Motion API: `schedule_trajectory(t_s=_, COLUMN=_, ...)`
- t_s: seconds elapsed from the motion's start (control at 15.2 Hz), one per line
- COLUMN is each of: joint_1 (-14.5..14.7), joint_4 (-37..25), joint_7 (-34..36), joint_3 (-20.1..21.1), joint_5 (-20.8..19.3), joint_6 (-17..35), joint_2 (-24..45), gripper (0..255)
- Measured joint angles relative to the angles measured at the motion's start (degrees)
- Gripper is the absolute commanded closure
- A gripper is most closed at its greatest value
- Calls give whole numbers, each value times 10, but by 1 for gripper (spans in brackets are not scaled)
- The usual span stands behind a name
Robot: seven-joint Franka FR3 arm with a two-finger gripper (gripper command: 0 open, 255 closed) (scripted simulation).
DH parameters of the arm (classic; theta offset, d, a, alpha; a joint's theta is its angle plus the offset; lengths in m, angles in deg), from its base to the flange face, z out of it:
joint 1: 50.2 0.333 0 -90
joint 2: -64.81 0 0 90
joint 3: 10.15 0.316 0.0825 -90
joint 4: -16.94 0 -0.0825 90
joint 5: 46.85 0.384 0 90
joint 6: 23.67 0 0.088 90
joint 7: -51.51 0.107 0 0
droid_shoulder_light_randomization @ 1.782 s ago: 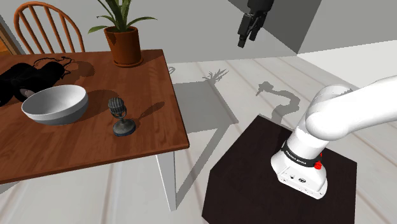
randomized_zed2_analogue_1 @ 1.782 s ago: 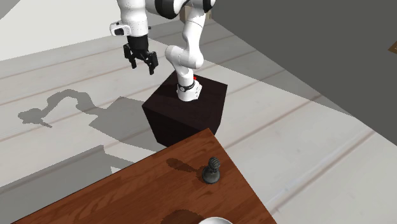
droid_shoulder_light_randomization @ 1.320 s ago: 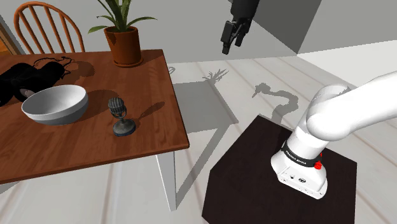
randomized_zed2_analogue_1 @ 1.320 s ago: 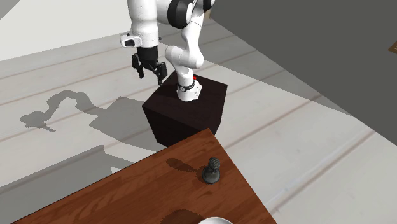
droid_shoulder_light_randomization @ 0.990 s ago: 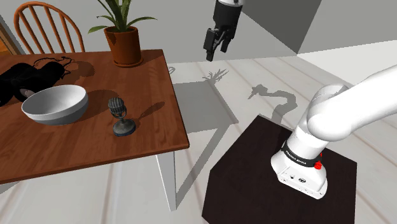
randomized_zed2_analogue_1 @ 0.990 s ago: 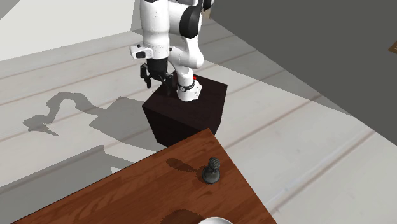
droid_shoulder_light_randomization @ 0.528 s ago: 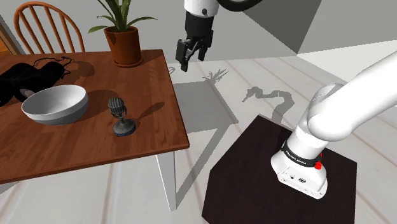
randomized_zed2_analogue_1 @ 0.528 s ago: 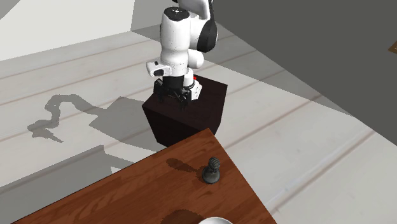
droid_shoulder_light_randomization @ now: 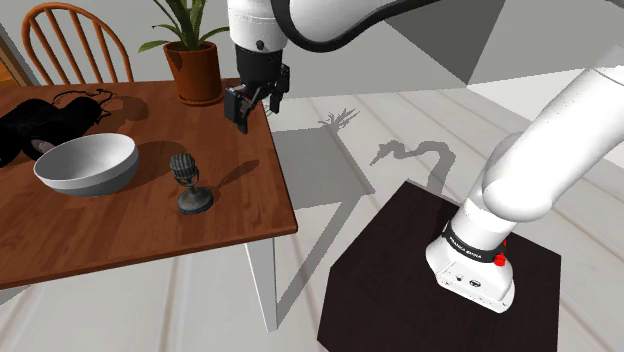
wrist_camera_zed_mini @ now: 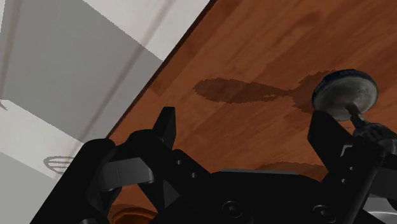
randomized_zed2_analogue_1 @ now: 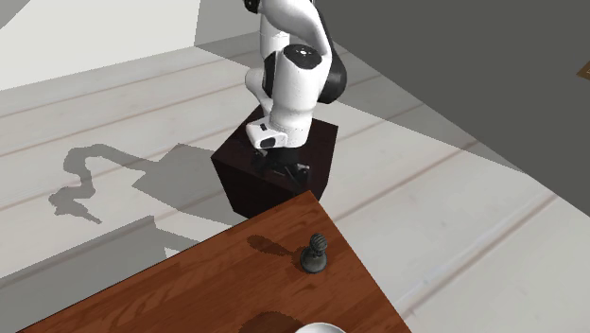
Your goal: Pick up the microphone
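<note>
We see the microphone (droid_shoulder_light_randomization: 189,185) standing upright on its round base on the brown table (droid_shoulder_light_randomization: 120,235), at about 7 o'clock from the claw (droid_shoulder_light_randomization: 243,112) in the shoulder view and well apart from it. In the second exterior view the microphone (randomized_zed2_analogue_1: 315,254) sits near the table's (randomized_zed2_analogue_1: 217,293) edge, at about 5 o'clock from the claw (randomized_zed2_analogue_1: 286,170), which hangs between it and the dark stand (randomized_zed2_analogue_1: 236,180). From the wrist, we look down on the wood of the table (wrist_camera_zed_mini: 267,51); the microphone (wrist_camera_zed_mini: 344,91) appears just past the tip of one finger, outside the gap, with its shadow stretching across the boards.

The claw (wrist_camera_zed_mini: 245,127) is wide: we see its two black fingers (wrist_camera_zed_mini: 167,127) standing well apart, with nothing between them and nothing touched. It hangs in the air above the table's near corner region, pointing down.

A pale bowl (droid_shoulder_light_randomization: 85,165) rests on the table at about 10 o'clock from the microphone, near but not touching; we see its plain inner wall and outer side. A brown pot (droid_shoulder_light_randomization: 198,72) at about 12 o'clock from the microphone, by the far edge, holds a green plant (droid_shoulder_light_randomization: 185,20). A black heap (droid_shoulder_light_randomization: 30,125) lies beyond the bowl, and a wooden chair (droid_shoulder_light_randomization: 75,40) stands behind the table.
</note>
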Motion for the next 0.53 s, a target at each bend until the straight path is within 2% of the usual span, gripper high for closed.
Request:
schedule_trajectory(t_s=0.26, joint_1=6, joint_4=-71, joint_7=72, joint_3=43, joint_5=-66, joint_6=0, joint_2=91, gripper=0)
schedule_trajectory(t_s=0.53, joint_1=36, joint_4=-153, joint_7=147, joint_3=69, joint_5=-149, joint_6=-14, joint_2=194, gripper=0)
